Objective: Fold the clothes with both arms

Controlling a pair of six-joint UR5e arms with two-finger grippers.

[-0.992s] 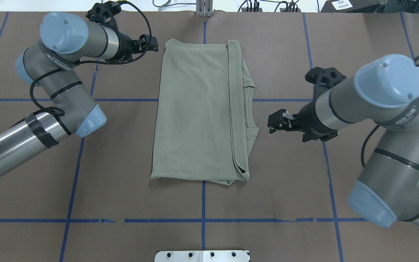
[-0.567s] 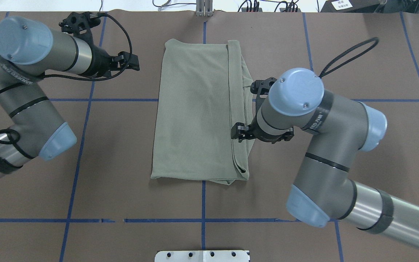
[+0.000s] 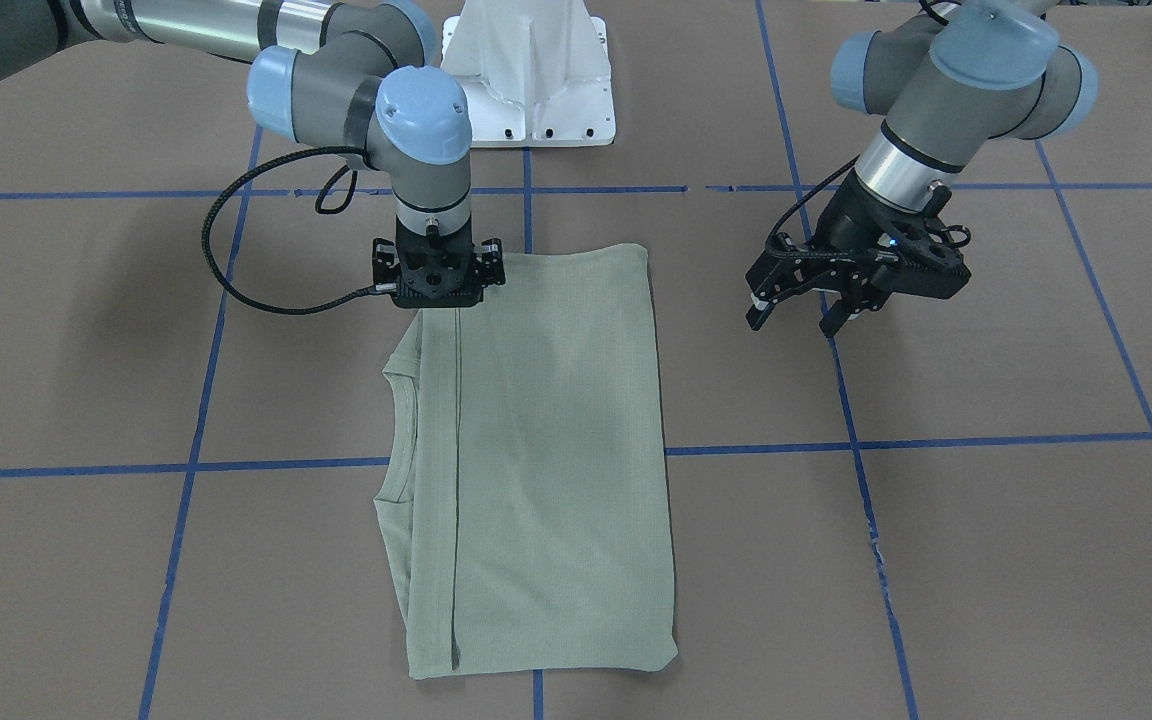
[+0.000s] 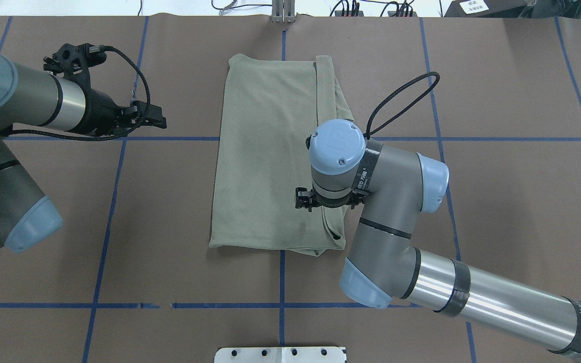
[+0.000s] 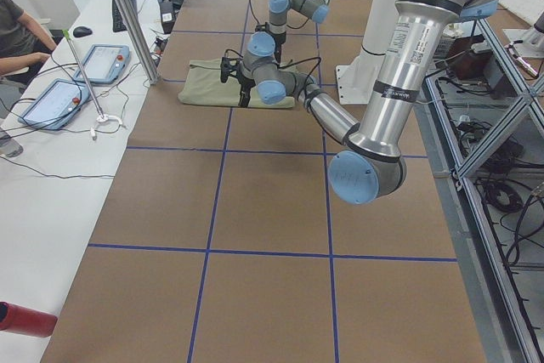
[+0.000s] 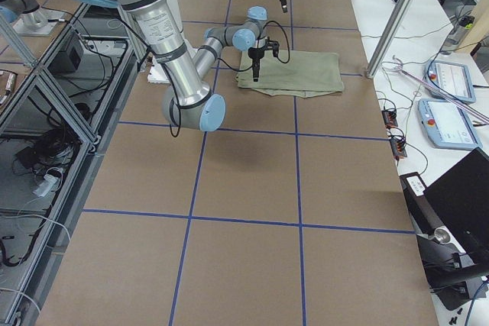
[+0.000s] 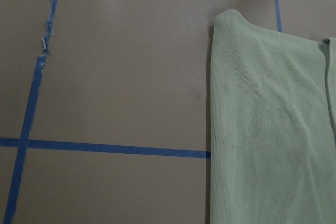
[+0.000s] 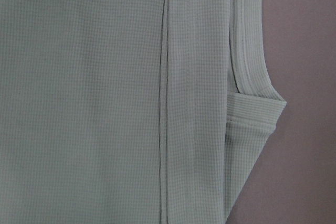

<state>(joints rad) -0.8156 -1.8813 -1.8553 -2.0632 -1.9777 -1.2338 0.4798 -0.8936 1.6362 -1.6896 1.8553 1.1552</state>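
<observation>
- Right gripper (image 3: 439, 296): points straight down at the upper left corner of the shirt (image 3: 546, 450) in the front-facing view. The wrist view shows no fingers, but the jaws are spread and do not touch the cloth.
- Left gripper (image 3: 794, 316): jaws released, fingers spread with nothing between them. It hangs over bare table cover (image 4: 169, 227), well apart from the shirt, at the right of the front-facing view.
- Shirt: lies flat at the table's centre, folded into one long rectangle. A narrow folded strip runs down its length, and the ribbed collar (image 8: 252, 77) pokes out beside that strip.
- Obstruction: in the overhead view the right arm's blue wrist cap (image 4: 336, 146) sits directly over its gripper, and only small black parts show at its lower edge.
- A black cable (image 4: 401, 98) loops up from the right wrist, over the table just right of the shirt.
- Surroundings: brown cover gridded with blue tape, and a white pedestal base (image 3: 526, 70) at top centre of the front-facing view.
- Side bench, left exterior view: two tablets (image 5: 55, 101), loose cables, a seated person (image 5: 17, 31) at upper left, and a red cylinder (image 5: 25, 319) at lower left.
- Writing: white lettering on the right arm's joint band (image 4: 364, 174) and a white label (image 4: 472, 6) at the overhead view's upper right, both too small to read.
</observation>
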